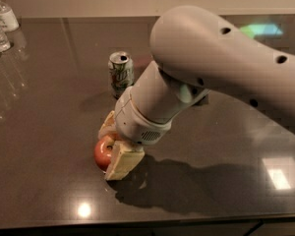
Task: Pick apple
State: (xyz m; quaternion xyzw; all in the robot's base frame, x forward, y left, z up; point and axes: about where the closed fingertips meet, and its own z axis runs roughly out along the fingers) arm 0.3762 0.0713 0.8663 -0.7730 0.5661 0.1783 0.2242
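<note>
The red-orange apple [103,154] is just being lifted off the dark table [49,107] near its front edge. My gripper [111,151] reaches down over it from the right. Its two cream fingers sit on either side of the apple: one finger [108,124] behind it and the other finger [123,163] in front, both pressed against the fruit. The right half of the apple is hidden by the gripper. The grey arm [221,58] fills the upper right of the view.
A green-and-white soda can [121,74] stands upright behind the apple, close to the arm's wrist. Clear plastic bottles [0,26] stand at the far left corner. The table's front edge runs some way below the apple.
</note>
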